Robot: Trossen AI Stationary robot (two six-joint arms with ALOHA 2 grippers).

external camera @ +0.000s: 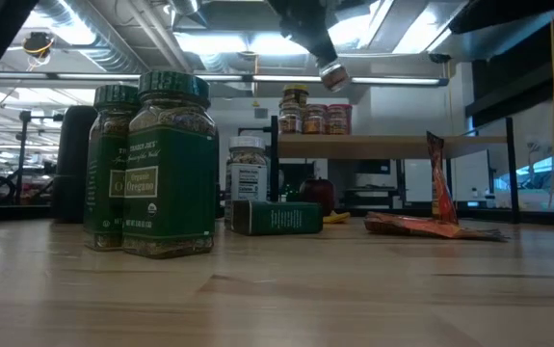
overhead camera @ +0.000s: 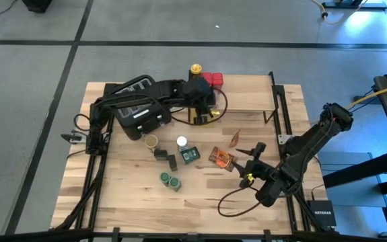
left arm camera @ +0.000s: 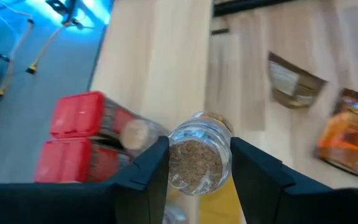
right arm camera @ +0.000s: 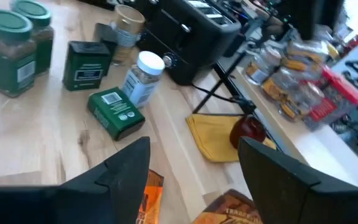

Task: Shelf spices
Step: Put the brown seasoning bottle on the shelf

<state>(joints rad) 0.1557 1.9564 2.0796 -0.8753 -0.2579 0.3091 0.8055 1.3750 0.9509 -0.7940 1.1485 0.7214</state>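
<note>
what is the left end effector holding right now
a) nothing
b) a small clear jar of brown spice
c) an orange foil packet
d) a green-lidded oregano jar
b: in the left wrist view the left end effector has its fingers clamped on either side of a small clear jar of brown spice, held above the shelf beside the red-lidded jars.

Ceiling lamps (external camera: pixel 257 39) glare bright overhead in the low view, leaving the near green jars (external camera: pixel 151 169) backlit and dim. The near surface (external camera: pixel 277 299) lies soft, out of focus. The left wrist view is smeared by motion blur; the red-lidded jars (left arm camera: pixel 79 134) and foil packets (left arm camera: pixel 347 134) lose their edges. Blue light tints the floor at the right in the high view.
</note>
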